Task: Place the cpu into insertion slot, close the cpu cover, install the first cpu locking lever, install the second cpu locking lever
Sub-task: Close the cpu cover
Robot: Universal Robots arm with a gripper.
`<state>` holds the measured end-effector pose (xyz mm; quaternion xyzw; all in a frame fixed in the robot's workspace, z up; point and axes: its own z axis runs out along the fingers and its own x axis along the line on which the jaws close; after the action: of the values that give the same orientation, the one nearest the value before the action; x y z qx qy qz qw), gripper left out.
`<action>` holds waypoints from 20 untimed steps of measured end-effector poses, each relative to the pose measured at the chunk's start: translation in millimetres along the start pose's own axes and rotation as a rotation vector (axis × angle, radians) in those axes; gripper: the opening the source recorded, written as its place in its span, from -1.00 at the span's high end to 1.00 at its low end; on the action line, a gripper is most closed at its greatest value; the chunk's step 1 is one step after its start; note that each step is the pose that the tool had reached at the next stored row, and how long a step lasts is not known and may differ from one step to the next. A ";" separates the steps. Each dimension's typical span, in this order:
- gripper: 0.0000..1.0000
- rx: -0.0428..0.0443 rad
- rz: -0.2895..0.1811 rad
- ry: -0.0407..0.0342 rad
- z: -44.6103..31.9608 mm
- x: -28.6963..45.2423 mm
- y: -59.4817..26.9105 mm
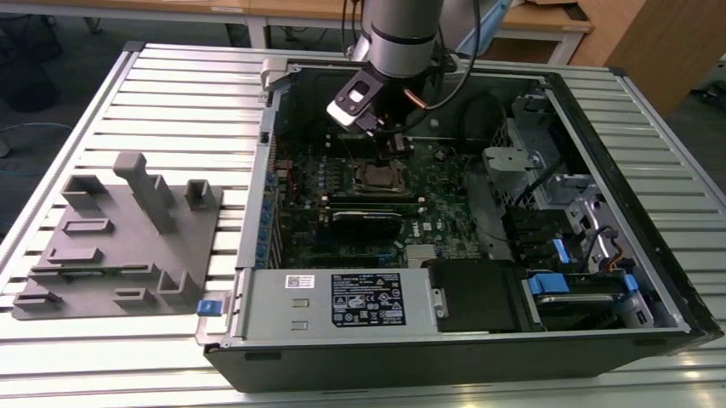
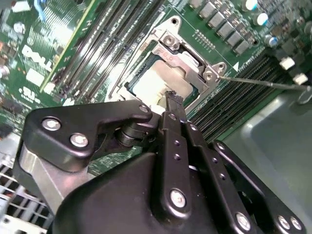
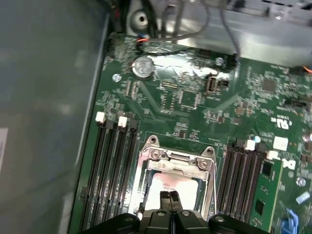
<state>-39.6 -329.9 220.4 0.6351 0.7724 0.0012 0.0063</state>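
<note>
gripper (image 3: 169,196): jaws together, empty, tips just over cpu (image 3: 165,183)
cpu cover (image 3: 176,161): looks down around cpu
locking lever (image 2: 258,82): unlatched, sticking out
do well: press straight down, keep cover flat

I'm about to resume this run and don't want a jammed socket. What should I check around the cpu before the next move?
1. cpu seated: ok, its grey top shows flat through the cover's window.
2. cpu cover closed: ok, it lies down over the cpu.
3. locking lever latched: not ok, the thin rod stands out free, away from the cover.
4. end effector state: ok, shut, with its tips over the cpu's top.
5. Tips touching the cpu: cannot tell.
</note>
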 end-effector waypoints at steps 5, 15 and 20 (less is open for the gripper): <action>0.79 -0.0009 -0.072 0.0005 0.5 0.0 0.0; 0.79 -0.0011 -0.076 0.0007 0.6 0.0 0.0; 0.79 -0.0011 -0.076 0.0007 0.6 0.0 0.0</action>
<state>-39.6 -329.8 219.8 0.6052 0.7961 0.0016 0.0064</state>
